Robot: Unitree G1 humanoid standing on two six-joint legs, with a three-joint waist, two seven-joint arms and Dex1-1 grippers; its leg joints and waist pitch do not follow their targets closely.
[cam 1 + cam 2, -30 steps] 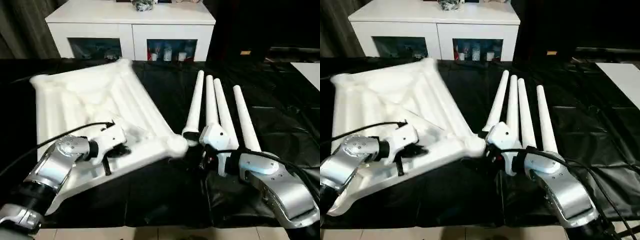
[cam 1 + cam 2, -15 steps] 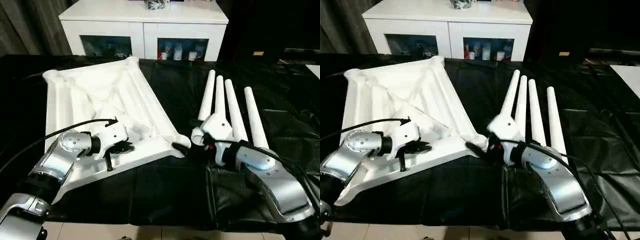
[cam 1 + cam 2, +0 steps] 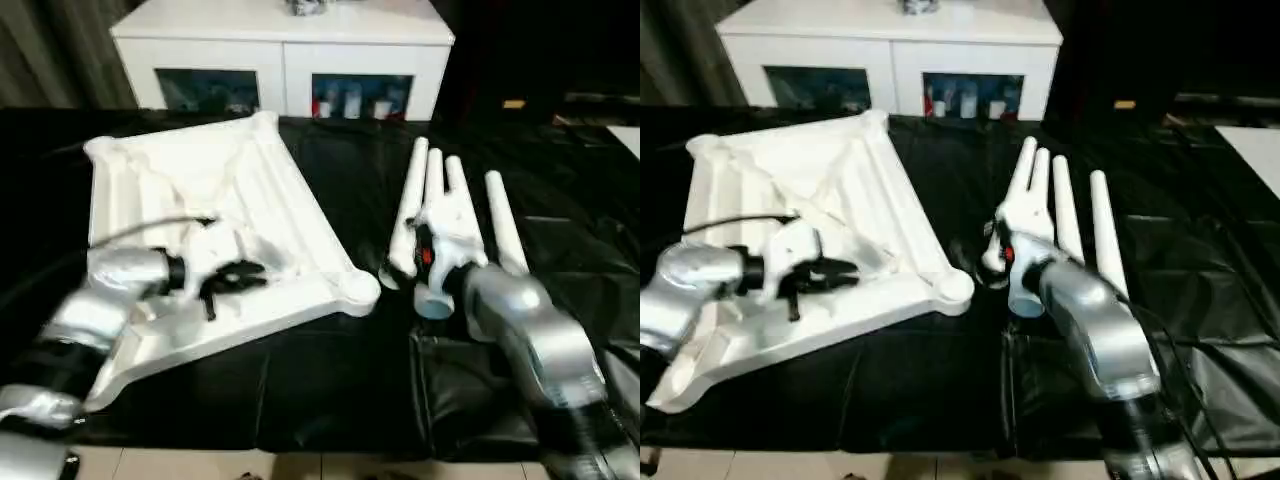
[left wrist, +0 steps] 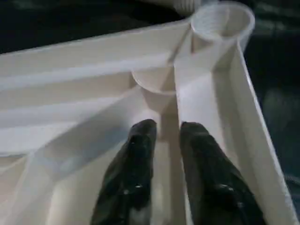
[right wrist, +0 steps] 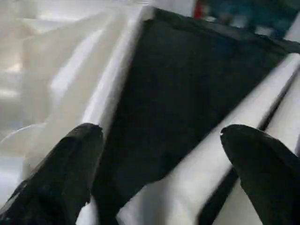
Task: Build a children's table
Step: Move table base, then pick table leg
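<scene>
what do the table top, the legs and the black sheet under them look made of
Table top: white moulded plastic by the look, with ribs and round sockets, slight sheen. Legs: seemingly the same smooth white plastic, tapered tubes. Black sheet: probably thin plastic film, glossy and wrinkled.

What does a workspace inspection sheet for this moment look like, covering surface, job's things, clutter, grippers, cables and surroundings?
Surface: black sheet covering the work area, wrinkled.
Job's things: white table top lying underside up, ribs and round corner socket showing; four white legs lying side by side to its right, none fitted.
Clutter: nothing seen.
Grippers: left gripper over the ribbed underside, fingers slightly apart astride a rib; right gripper wide open at the legs' thick ends.
Cables: black cable on the left forearm.
Surroundings: white cabinet with glass doors behind.
</scene>
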